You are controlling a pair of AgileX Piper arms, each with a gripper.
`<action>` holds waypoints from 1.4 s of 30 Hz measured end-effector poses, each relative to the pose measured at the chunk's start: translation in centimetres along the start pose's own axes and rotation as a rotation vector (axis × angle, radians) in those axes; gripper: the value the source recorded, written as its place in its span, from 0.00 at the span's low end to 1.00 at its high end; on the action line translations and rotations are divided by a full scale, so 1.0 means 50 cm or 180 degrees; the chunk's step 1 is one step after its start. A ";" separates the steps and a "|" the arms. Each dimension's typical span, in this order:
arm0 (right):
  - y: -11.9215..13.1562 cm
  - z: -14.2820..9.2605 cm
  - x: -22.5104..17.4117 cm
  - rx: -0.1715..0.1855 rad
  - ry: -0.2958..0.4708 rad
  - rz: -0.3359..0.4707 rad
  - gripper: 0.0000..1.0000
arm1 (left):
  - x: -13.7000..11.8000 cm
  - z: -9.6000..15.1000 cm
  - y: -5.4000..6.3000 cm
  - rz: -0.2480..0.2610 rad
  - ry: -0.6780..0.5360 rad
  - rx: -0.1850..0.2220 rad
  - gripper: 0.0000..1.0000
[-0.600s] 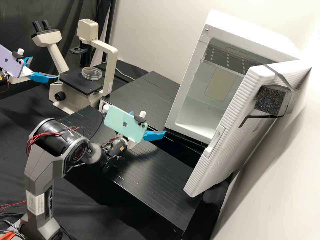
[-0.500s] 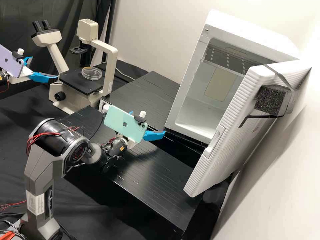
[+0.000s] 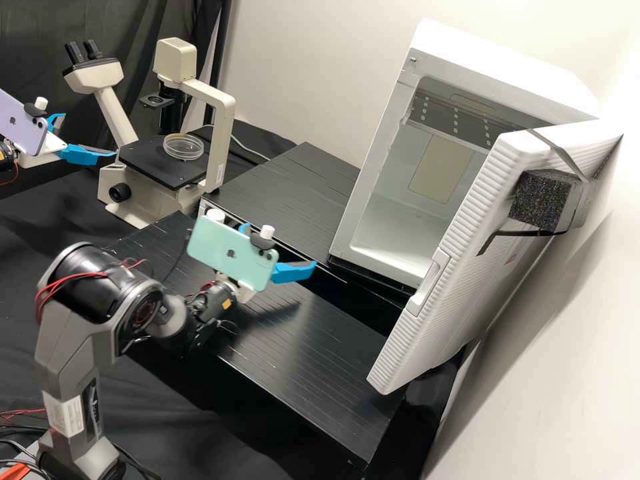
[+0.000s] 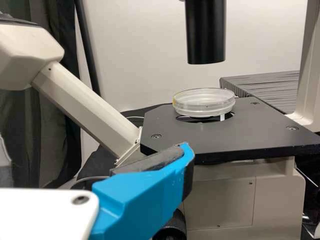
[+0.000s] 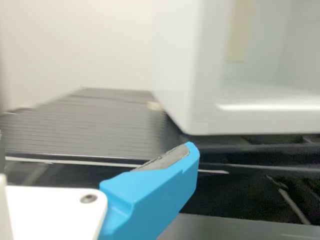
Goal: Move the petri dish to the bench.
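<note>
The clear round petri dish (image 3: 183, 147) lies flat on the microscope's black stage (image 3: 150, 163). My left gripper (image 3: 89, 135) is open at the far left, beside the stage and apart from the dish. In the left wrist view the dish (image 4: 204, 102) rests over the stage's round opening, beyond my left gripper (image 4: 95, 156). Open too, my right gripper (image 3: 280, 245) is held above the black bench (image 3: 300, 353), in front of the white incubator, with nothing between its fingers. In the right wrist view my right gripper (image 5: 97, 159) faces the bench and the incubator's corner.
The white incubator (image 3: 367, 193) stands at the right, its ribbed door (image 3: 460, 267) swung wide. A raised black slatted surface (image 3: 287, 193) lies between the microscope and incubator. The microscope's pale arm (image 3: 223, 133) rises right of the dish, and its eyepiece tube (image 3: 117, 117) leans at the left.
My right arm has drawn back toward the left in the high view, away from the incubator, with its gripper still open. My left arm and the petri dish have kept their places.
</note>
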 end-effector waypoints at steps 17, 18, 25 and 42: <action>-0.108 -0.252 -0.025 -0.0132 0.1192 -0.0420 1.00 | 0.000 0.000 0.000 0.0000 0.0000 0.0000 1.00; -0.111 -0.261 -0.017 -0.0129 0.1200 -0.0440 1.00 | 0.000 0.000 0.000 0.0000 0.0000 0.0000 1.00; -0.155 -0.304 0.041 -0.0137 0.1162 -0.0702 1.00 | 0.000 0.000 0.000 0.0000 0.0000 0.0000 1.00; -0.273 -0.357 0.195 -0.0207 0.0881 -0.0899 1.00 | 0.000 0.000 0.000 0.0000 0.0000 0.0000 1.00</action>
